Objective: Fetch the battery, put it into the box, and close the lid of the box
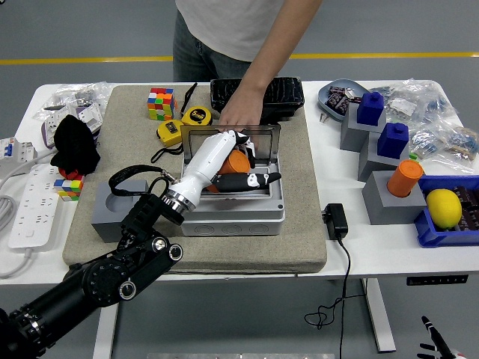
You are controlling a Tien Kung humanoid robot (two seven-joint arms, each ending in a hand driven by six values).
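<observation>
The grey box (233, 221) sits on the felt mat with its clear lid (196, 145) standing upright at the back. A person's hand (239, 116) rests on the lid's top edge. My left hand (253, 161), white with black fingers, reaches into the box from the left. The orange battery (238, 161) sits between its thumb and fingers inside the box, partly hidden by the hand. A tip of my right hand (434, 338) shows at the bottom right edge.
A grey holder block (120, 209) with an empty round socket lies left of the box. Tape measures (196, 116), a Rubik's cube (159, 103) and a black case (258, 96) lie behind it. Blocks holding blue and orange batteries (404, 178) and a blue bin with a lemon (443, 207) stand on the right.
</observation>
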